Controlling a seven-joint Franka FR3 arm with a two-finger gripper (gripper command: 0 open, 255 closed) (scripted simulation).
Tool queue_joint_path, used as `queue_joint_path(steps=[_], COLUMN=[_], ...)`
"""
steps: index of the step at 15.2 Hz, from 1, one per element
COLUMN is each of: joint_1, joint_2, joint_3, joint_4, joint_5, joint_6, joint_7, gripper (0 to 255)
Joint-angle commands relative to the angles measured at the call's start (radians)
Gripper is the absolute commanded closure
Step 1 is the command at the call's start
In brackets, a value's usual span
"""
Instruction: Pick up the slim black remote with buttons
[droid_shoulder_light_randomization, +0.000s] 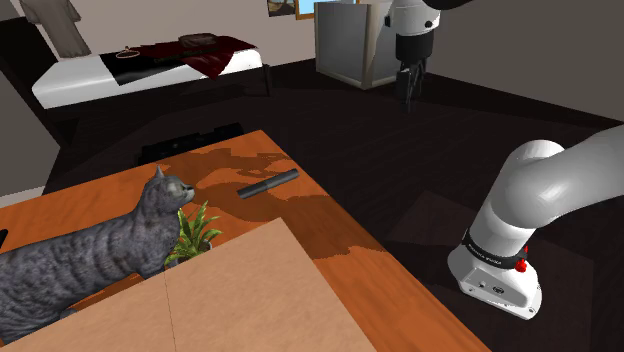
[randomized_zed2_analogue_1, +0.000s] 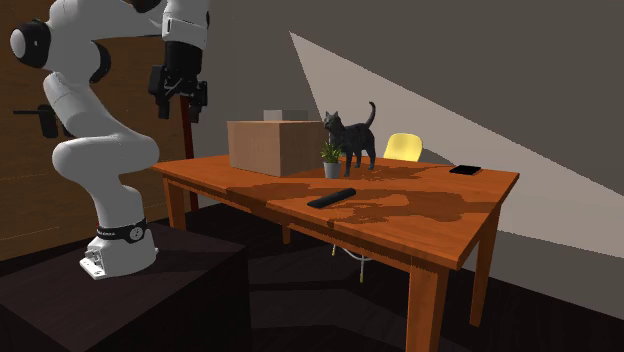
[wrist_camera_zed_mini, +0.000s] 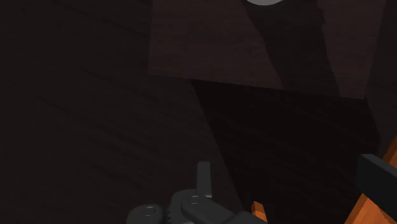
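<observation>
The slim black remote (droid_shoulder_light_randomization: 268, 183) lies flat on the orange wooden table (droid_shoulder_light_randomization: 350, 250), near the edge facing the arm; in the second exterior view the remote (randomized_zed2_analogue_1: 331, 197) rests by the table's front edge. My gripper (droid_shoulder_light_randomization: 410, 100) hangs high above the dark floor, well off the table and far behind the remote, pointing down. From the other side the gripper (randomized_zed2_analogue_1: 183, 114) is up at the left, above the stand. Its fingers stand wide apart in the wrist view, so the gripper (wrist_camera_zed_mini: 203, 167) is open and empty, over dark floor.
On the table stand a grey cat (droid_shoulder_light_randomization: 95, 250), a small potted plant (droid_shoulder_light_randomization: 195, 232) and a big cardboard box (droid_shoulder_light_randomization: 250, 300). A flat black item (randomized_zed2_analogue_1: 465, 169) lies at the far end. A bed (droid_shoulder_light_randomization: 150, 65) and a yellow chair (randomized_zed2_analogue_1: 403, 147) are beyond.
</observation>
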Motion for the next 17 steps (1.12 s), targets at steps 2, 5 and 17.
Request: queue_joint_path(steps=[2,5,17], joint_1=[0.009,0.037,0.141], joint_2=[0.031,0.128,0.528], joint_3=[-0.004,-0.015,-0.012], joint_4=[0.003,0.021,0.183], joint_5=[0.000,0.004,0.047], joint_6=[0.029,0.113,0.358], joint_7=[-0.022,-0.089,-0.357], gripper=[0,0,0])
